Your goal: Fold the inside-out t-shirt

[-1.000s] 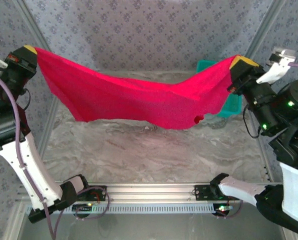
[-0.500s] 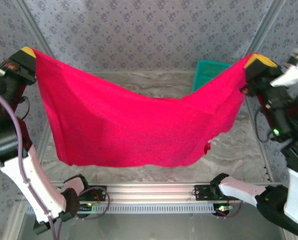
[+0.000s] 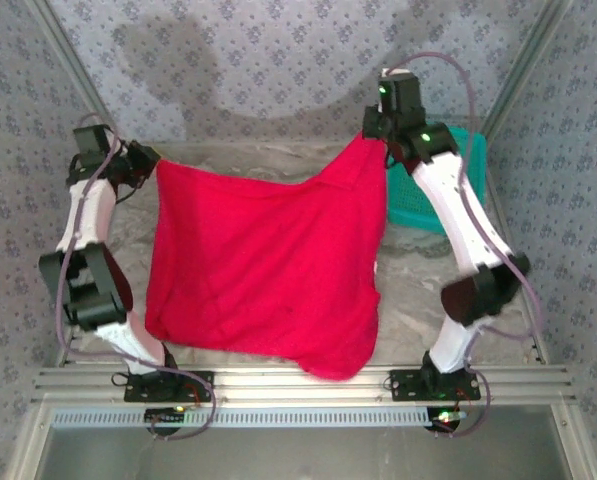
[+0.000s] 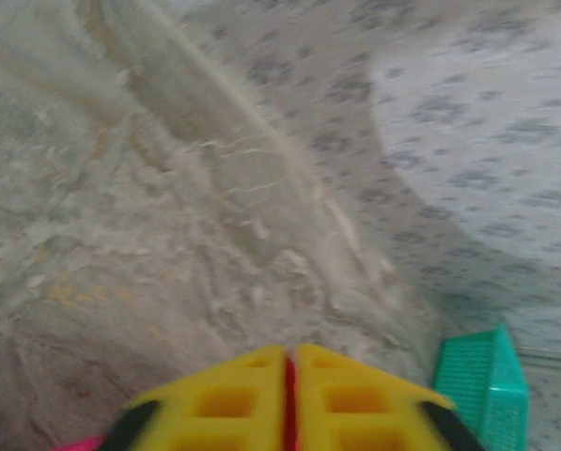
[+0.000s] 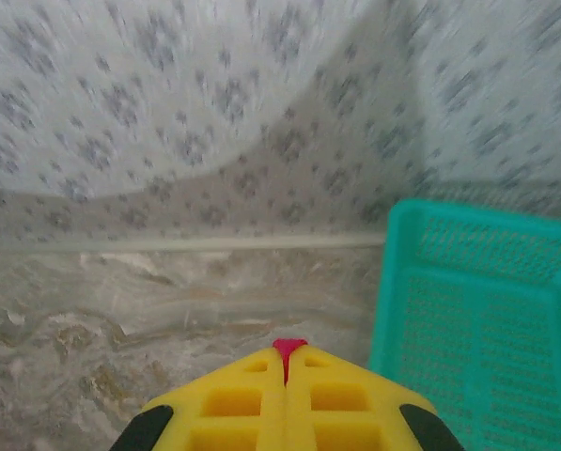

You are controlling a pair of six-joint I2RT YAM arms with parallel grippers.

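Two corners of the red t-shirt (image 3: 268,270) are held up, one by each arm, and the cloth hangs spread between them over the middle of the worktop (image 3: 410,285). Note that the top edge sags between the held corners, the right corner sitting farther back than the left. The lower part drapes toward the near edge, with a bunched fold at the near right. From above you cannot tell how much of it rests on the worktop.

Left fingers (image 4: 228,399): clenched, with a thin strip of red cloth pinched between the yellow pads. Right fingers (image 5: 233,399): clenched, with a small tip of red cloth showing at their ends.

The teal mesh basket (image 3: 468,155) stands at the far right of the worktop, just beside the right arm and partly behind it. It is apart from the hanging cloth.
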